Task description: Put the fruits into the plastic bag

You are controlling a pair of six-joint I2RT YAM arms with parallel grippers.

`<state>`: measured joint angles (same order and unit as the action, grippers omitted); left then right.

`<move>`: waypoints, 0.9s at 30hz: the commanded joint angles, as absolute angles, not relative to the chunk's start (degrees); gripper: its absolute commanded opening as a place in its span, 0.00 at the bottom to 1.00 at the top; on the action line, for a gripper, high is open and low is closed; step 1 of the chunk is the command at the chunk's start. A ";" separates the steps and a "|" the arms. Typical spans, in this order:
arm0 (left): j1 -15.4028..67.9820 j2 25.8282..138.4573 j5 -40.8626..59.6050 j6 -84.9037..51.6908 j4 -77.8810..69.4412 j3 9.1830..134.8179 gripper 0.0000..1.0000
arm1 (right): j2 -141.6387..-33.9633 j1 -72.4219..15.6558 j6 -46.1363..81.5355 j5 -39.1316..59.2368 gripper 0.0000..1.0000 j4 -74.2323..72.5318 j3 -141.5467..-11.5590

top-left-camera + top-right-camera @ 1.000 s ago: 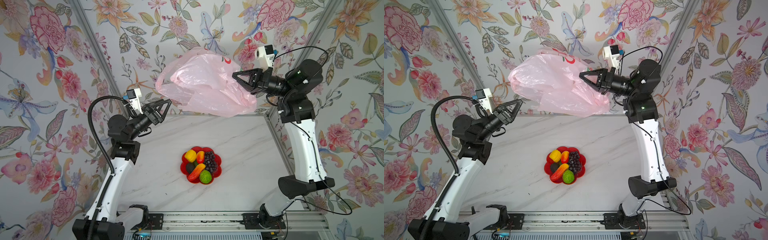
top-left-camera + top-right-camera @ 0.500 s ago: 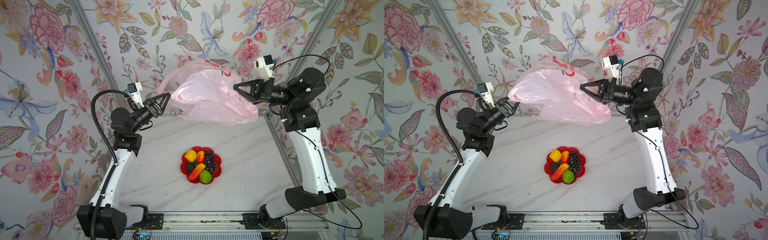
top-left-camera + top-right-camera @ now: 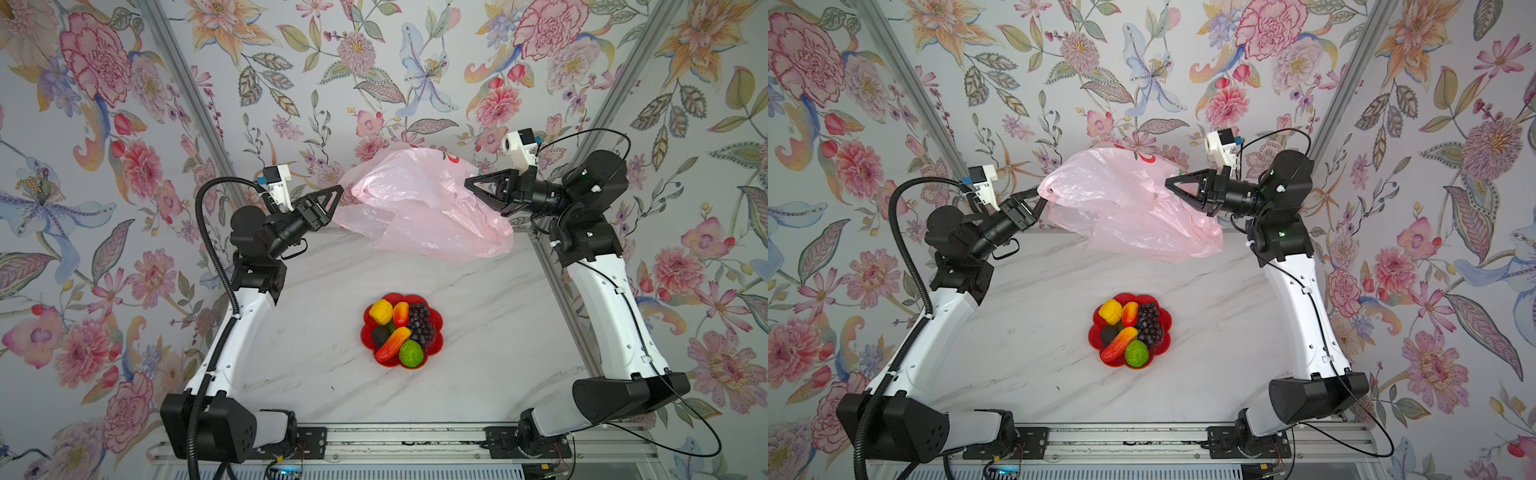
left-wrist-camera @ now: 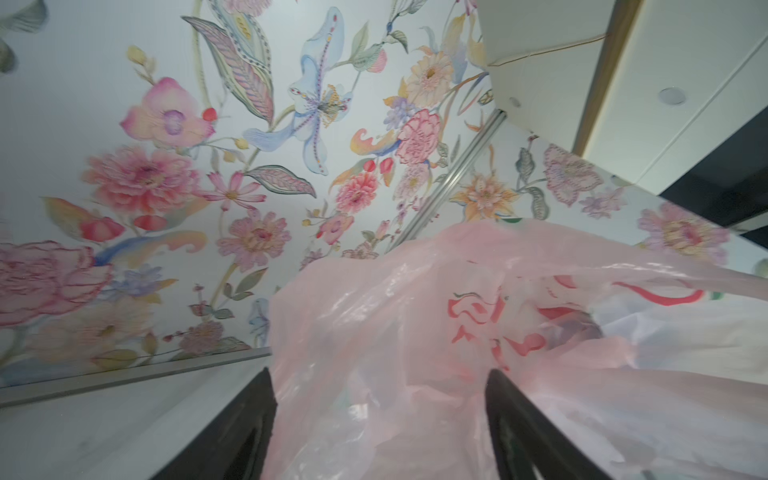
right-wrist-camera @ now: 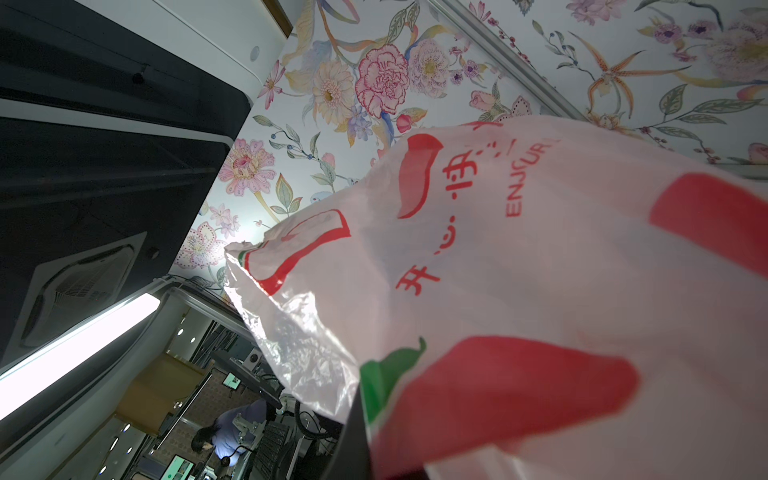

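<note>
Item: 1 plastic bag (image 3: 424, 208), thin crinkled translucent pale pink film with red and green prints and red lettering, shown close in the right wrist view (image 5: 540, 270). It hangs in the air over the back edge of the table (image 3: 311, 332), strung between the 2 grippers, with its lower folds sagging toward the white marble-patterned top. The right gripper (image 3: 469, 183) has its fingers pressed together, pinching the bag's upper right part. The left gripper (image 3: 338, 196) has its fingers spread at the bag's left edge. In the left wrist view the film (image 4: 415, 332) bulges between the 2 black fingers (image 4: 511, 415); contact cannot be told. Lot: fruits (image 3: 392, 343), 6 visible, small and glossy, heaped on a red flower-shaped plate (image 3: 438, 328) mid-table, well apart from the bag and both grippers:
- 1 yellow lumpy fruit (image 3: 381, 311)
- 2 red-orange-yellow mangoes (image 3: 400, 313)
- 1 dark purple grape bunch (image 3: 419, 322)
- 1 blackish avocado (image 3: 380, 336)
- 1 green bumpy ball (image 3: 410, 353)

Surround: floral wallpaper (image 3: 104, 62) on 3 sides, metal rail (image 3: 415, 432) along the front.
</note>
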<state>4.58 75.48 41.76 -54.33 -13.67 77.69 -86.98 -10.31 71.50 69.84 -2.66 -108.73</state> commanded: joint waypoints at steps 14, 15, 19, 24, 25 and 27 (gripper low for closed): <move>3.33 78.21 44.92 -52.22 -14.55 79.02 0.99 | -88.21 -11.63 75.56 72.25 0.00 -8.65 -114.85; 3.26 79.00 45.39 -53.27 -16.16 79.01 0.99 | -88.22 -11.85 75.57 72.38 0.00 -8.68 -114.98; 2.91 80.84 47.73 -59.20 -25.02 77.71 0.87 | -87.32 -12.02 75.69 72.47 0.00 -9.24 -112.83; 2.32 81.57 48.91 -65.69 -35.12 74.67 0.05 | -86.40 -11.24 75.63 72.08 0.00 -11.37 -105.93; 2.16 81.41 48.58 -64.90 -34.07 74.62 0.00 | -86.39 -10.59 75.29 71.72 0.15 -11.31 -104.63; 2.02 80.63 46.49 -59.54 -26.19 75.71 0.00 | -86.55 -8.30 71.24 69.30 0.85 -6.48 -101.47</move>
